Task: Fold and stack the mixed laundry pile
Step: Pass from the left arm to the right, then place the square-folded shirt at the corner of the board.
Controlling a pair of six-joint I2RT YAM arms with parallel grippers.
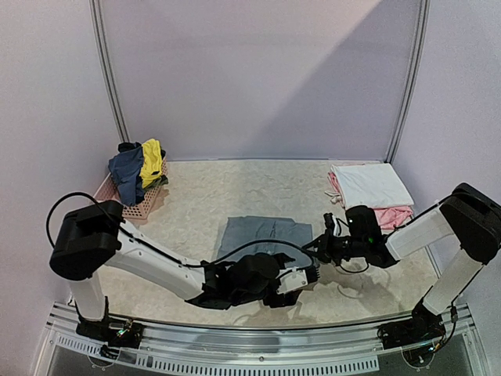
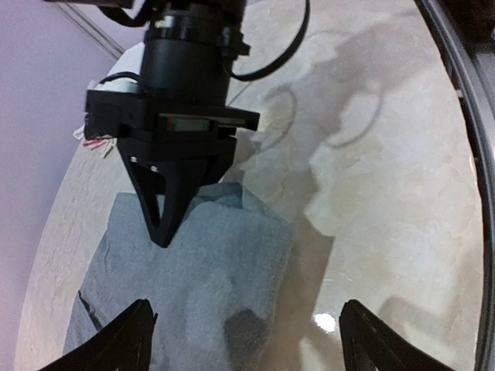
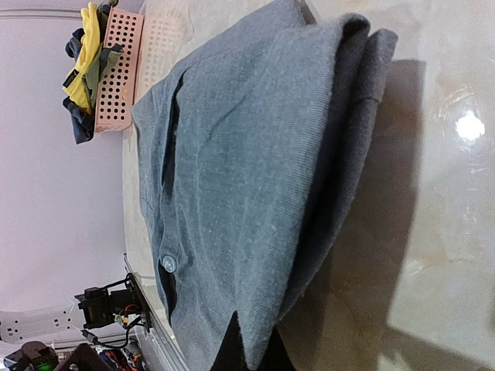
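The grey trousers point(image 1: 266, 235) lie folded on the table's middle; they also show in the left wrist view point(image 2: 193, 286) and the right wrist view point(image 3: 247, 154). My right gripper point(image 1: 317, 244) is shut on their right edge point(image 3: 251, 352); in the left wrist view its fingertips point(image 2: 162, 236) meet on the cloth. My left gripper point(image 1: 309, 276) is wide open and empty point(image 2: 247, 344), hovering over the trousers' near right corner. A navy top point(image 1: 125, 174) and a yellow garment point(image 1: 150, 162) hang over the basket. A white piece point(image 1: 372, 184) lies folded on a pink piece point(image 1: 393, 215) at back right.
A pink lattice basket point(image 1: 141, 205) stands at back left; it also shows in the right wrist view point(image 3: 120, 69). A metal rail point(image 1: 258, 333) runs along the near table edge. Lilac walls close the back and sides.
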